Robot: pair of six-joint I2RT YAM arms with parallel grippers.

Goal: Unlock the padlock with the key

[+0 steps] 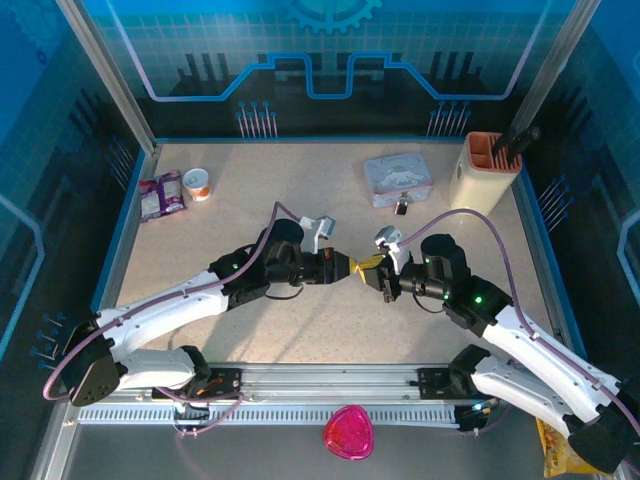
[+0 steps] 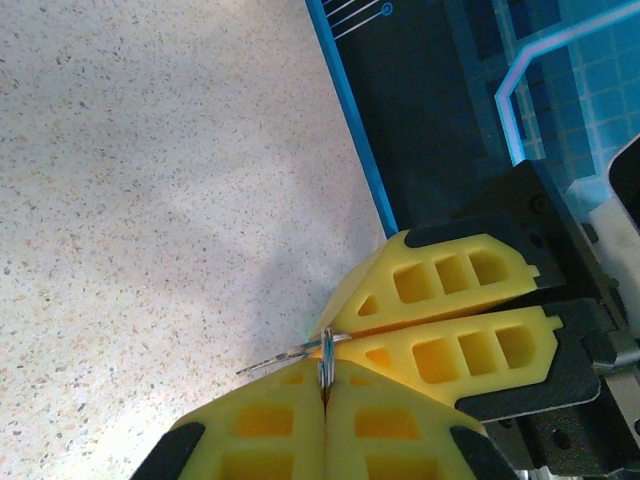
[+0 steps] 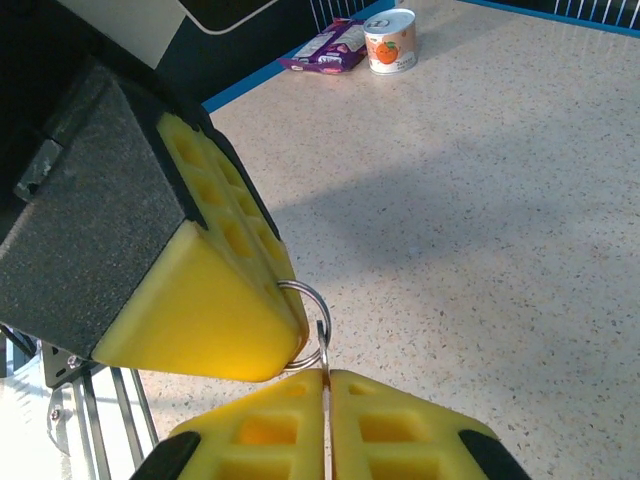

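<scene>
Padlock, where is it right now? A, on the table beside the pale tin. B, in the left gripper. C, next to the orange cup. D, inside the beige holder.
A: the top view shows the padlock lying on the table at the pale tin's near edge.

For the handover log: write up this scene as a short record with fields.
left claw: shut on key ring
right claw: shut on key
claws: tip to tip, above mid-table
padlock: on table, just in front of tin, untouched
</scene>
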